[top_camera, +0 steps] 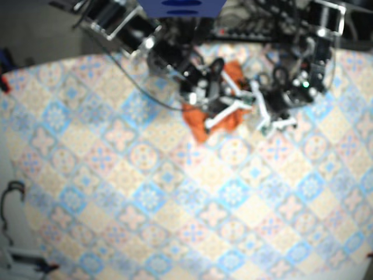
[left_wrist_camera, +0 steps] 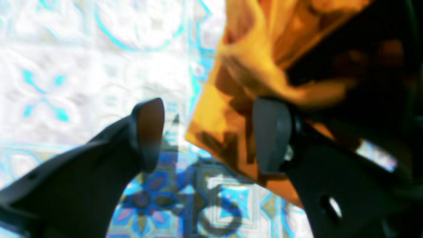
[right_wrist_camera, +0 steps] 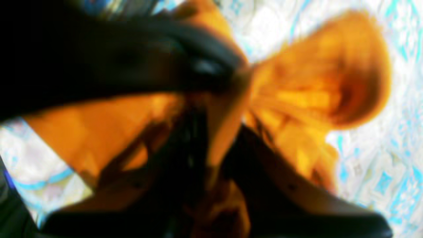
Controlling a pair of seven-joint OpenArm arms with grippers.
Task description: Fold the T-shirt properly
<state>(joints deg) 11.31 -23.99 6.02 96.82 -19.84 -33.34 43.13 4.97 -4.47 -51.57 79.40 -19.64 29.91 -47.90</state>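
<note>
The orange T-shirt (top_camera: 201,123) is bunched up at the back middle of the table, partly under both arms. In the right wrist view my right gripper (right_wrist_camera: 216,155) is shut on a strip of the T-shirt (right_wrist_camera: 317,89), which fans out crumpled beyond the dark fingers (right_wrist_camera: 257,165); the picture is blurred. In the left wrist view my left gripper (left_wrist_camera: 210,135) stands open above the tablecloth. A fold of the T-shirt (left_wrist_camera: 251,62) hangs behind its right finger (left_wrist_camera: 271,135), and its left finger (left_wrist_camera: 148,132) is over bare cloth.
A patterned tile tablecloth (top_camera: 175,198) covers the whole table. The two arms (top_camera: 280,99) crowd together at the back edge, with cables and frame parts (top_camera: 116,23) behind them.
</note>
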